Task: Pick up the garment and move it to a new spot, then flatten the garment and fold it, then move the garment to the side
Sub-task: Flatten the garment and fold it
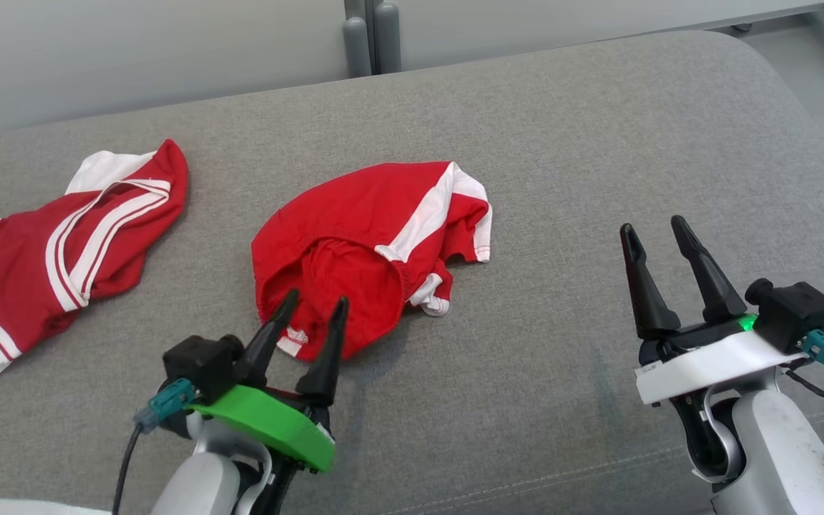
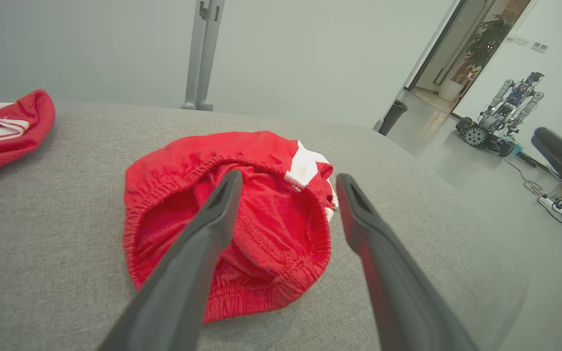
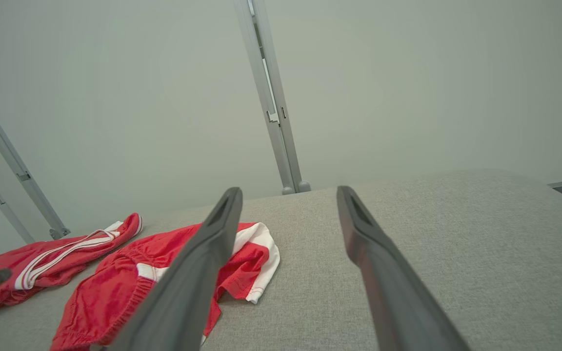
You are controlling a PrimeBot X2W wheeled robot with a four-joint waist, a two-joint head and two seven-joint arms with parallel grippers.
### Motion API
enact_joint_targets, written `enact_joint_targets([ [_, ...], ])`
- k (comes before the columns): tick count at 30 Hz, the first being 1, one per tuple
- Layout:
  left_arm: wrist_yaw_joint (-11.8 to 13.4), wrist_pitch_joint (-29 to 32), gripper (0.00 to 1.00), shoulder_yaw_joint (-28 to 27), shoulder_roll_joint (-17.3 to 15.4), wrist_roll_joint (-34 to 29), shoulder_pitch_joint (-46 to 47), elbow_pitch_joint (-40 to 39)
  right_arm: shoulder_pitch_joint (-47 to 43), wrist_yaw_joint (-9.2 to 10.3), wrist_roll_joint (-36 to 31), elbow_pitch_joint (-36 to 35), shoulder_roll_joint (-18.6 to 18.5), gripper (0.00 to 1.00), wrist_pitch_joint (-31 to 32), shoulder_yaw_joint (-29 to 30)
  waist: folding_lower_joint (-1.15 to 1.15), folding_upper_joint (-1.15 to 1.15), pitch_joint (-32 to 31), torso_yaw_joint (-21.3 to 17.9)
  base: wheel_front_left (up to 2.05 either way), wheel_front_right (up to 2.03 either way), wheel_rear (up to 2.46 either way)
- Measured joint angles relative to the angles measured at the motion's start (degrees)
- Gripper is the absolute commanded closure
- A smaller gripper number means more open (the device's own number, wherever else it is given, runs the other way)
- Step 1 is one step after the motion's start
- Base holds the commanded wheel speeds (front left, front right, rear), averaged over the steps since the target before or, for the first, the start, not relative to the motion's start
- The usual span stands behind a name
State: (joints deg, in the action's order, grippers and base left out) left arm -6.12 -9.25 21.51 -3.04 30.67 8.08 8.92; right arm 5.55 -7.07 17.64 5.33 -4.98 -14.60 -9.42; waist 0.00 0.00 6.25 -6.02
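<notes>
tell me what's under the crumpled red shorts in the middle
The red shorts lie bunched on the grey cushion, which shows all round them. Through the open waistband only red cloth shows. Anything beneath the folds is covered.

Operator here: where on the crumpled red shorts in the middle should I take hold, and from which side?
On the red shorts, probably the near rim of the elastic waistband, coming from the robot's side with the open left gripper, which points straight at it. The gathered band forms a raised ridge opening toward the robot, easier to pinch than the flat cloth behind.
</notes>
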Motion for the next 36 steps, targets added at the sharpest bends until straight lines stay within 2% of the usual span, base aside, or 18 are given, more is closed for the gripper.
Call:
enact_joint_targets([
  [9, -0.5, 5.3, 0.0, 4.4, 0.2, 1.9, 6.4, 1.3, 1.9, 0.0, 0.0, 0.0, 0.6, 0.0, 0.0, -0.1, 0.0, 0.0, 2.3, -2.6, 0.0, 0.0, 0.0],
  [18, -0.4, 9.5, 0.0, 4.7, 0.3, 5.4, 9.5, 5.4, 3.0, 0.0, 0.2, 0.1, 1.3, 0.0, 0.0, -0.4, 0.0, 0.0, 4.4, -6.1, 0.0, 0.0, 0.0],
  [23, 1.5, 11.0, 0.0, 4.2, 0.4, 6.3, 11.0, 7.5, 3.6, 0.0, 0.2, 0.1, 1.4, 0.0, 0.0, -0.2, 0.0, 0.0, 5.3, -7.6, 0.0, 0.0, 0.0],
  [28, 1.8, 12.7, 0.0, 4.5, 0.4, 7.6, 12.3, 9.6, 3.6, 0.0, 0.2, 0.1, 1.5, 0.0, 0.0, 0.9, 0.0, 0.0, 6.0, -8.8, 0.0, 0.0, 0.0],
  [35, 3.6, 12.7, 0.0, 4.5, 0.5, 9.6, 14.6, 11.2, 3.6, 0.0, 0.2, 0.2, 1.5, 0.0, 0.0, 1.1, 0.0, 0.0, 5.9, -9.2, 0.0, 0.0, 0.0],
  [36, 4.0, 12.7, 0.1, 4.5, 0.5, 9.7, 14.8, 11.6, 3.6, 0.0, 0.2, 0.2, 1.5, 0.0, 0.0, 1.1, 0.0, 0.0, 5.9, -9.2, 0.0, 0.0, 0.0],
])
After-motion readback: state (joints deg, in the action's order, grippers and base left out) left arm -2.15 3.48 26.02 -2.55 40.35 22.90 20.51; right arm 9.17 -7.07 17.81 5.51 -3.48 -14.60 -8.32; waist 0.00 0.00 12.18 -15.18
